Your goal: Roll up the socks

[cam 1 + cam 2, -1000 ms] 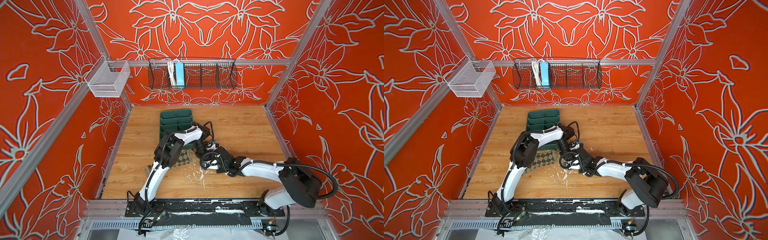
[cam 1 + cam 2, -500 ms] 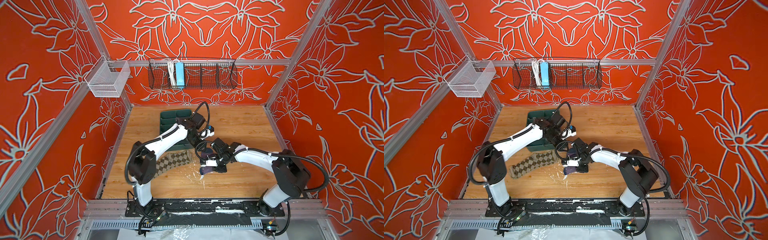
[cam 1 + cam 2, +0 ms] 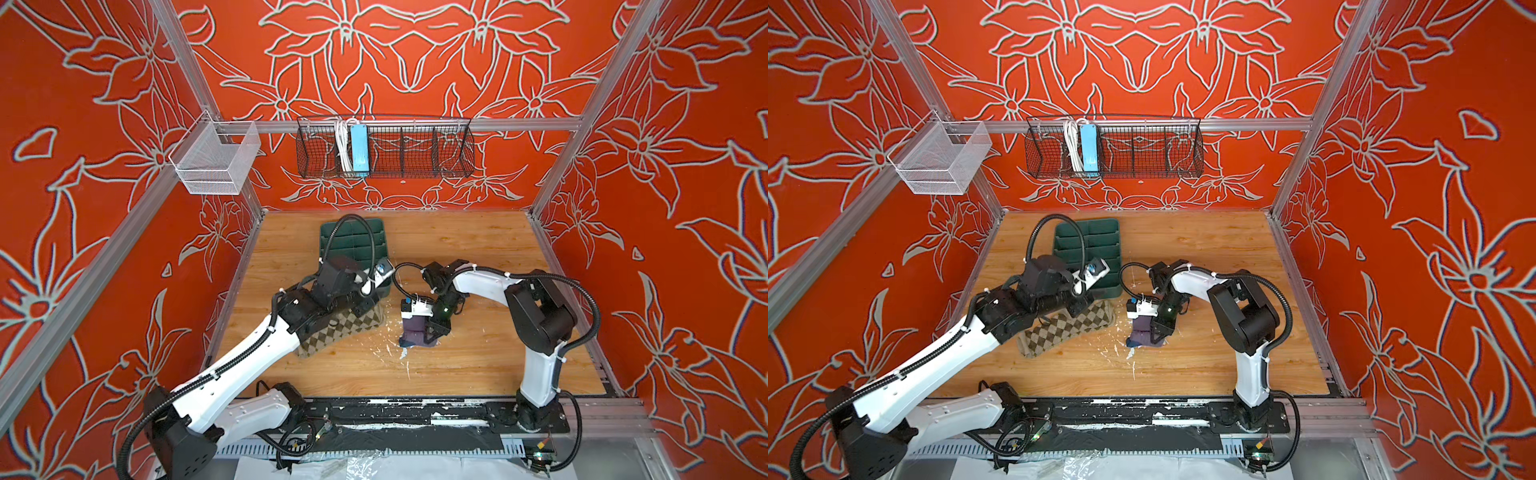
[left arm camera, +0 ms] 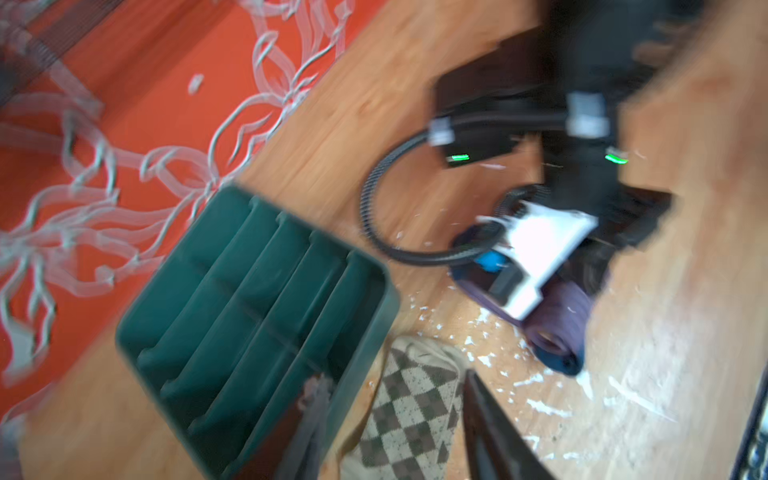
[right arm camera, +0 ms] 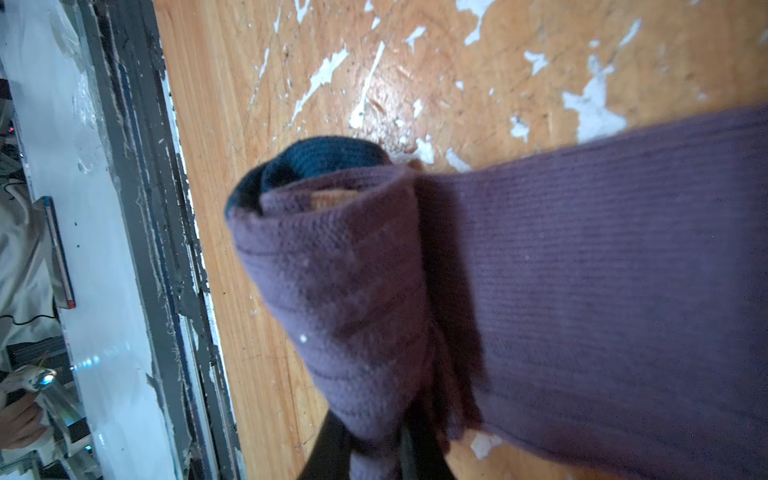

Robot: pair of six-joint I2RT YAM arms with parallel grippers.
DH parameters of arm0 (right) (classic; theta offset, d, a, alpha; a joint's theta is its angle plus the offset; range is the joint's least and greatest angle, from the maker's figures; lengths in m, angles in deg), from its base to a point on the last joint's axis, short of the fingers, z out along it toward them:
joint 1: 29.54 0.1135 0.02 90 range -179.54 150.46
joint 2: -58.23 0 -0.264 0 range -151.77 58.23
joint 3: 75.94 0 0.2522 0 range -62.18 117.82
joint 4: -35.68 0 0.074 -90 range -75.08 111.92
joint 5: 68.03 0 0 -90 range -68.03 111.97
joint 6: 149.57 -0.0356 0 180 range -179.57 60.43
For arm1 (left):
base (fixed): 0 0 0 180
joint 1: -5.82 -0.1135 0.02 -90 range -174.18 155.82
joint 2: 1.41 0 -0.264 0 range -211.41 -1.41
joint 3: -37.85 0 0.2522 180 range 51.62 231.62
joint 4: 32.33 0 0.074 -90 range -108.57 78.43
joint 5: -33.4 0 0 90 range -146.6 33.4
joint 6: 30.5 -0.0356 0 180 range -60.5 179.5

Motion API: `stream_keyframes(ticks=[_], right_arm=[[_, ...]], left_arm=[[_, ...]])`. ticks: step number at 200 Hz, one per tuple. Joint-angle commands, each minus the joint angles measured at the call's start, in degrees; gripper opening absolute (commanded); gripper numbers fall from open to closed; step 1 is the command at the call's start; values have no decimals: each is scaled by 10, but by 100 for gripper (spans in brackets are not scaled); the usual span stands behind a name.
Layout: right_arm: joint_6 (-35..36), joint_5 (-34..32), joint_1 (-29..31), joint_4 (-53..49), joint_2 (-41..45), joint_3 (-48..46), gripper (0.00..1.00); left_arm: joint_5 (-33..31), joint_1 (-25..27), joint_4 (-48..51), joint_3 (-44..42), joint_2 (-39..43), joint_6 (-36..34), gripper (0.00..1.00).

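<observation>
The beige argyle sock [image 3: 345, 328] [image 3: 1067, 332] lies flat on the wooden table, one end beside the green tray. My left gripper [image 3: 365, 306] [image 4: 399, 436] hovers over that end, open, its fingers [image 4: 309, 424] standing on either side of the sock [image 4: 411, 411] without pinching it. The purple sock [image 3: 415, 332] [image 3: 1144, 334] [image 5: 540, 270] is partly rolled, its teal toe showing on the outside of the roll's end. My right gripper [image 3: 432, 328] [image 5: 374, 453] is shut on the purple fabric at the roll, low over the table. The left wrist view is blurred.
A green compartment tray [image 3: 353, 237] [image 4: 299, 226] stands behind the argyle sock, close to my left gripper. A black wire basket [image 3: 384, 151] and a white mesh basket [image 3: 214, 164] hang on the walls. White scuffs mark the table between the socks.
My left gripper left the purple sock, swung back past the tray and came down over the argyle sock's end, opening on the way. The right gripper stayed shut on the purple roll.
</observation>
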Motion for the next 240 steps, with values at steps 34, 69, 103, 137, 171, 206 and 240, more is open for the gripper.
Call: stream_keyframes(ticks=[34, 69, 103, 137, 171, 206, 240], right_arm=[[-21, -46, 3, -13, -59, 31, 2], [-10, -22, 3, -30, -71, 37, 2], [1, 1, 3, -45, -74, 36, 2], [8, 14, 3, -47, -65, 32, 2], [7, 27, -5, -34, -43, 22, 3], [-17, 28, -27, 9, 0, -7, 6], [-28, 35, -56, 58, 86, -61, 22]], left_arm=[[-84, 193, -110, -96, -111, -125, 60], [-144, 230, -215, -106, -213, -92, 59], [-171, 230, -262, -106, -277, -87, 58], [-207, 221, -221, -69, -363, -55, 40], [-197, 211, -213, -69, -399, -17, 17], [-188, 203, -186, -62, -408, 16, 0], [-183, 197, -169, -55, -410, 48, 0]])
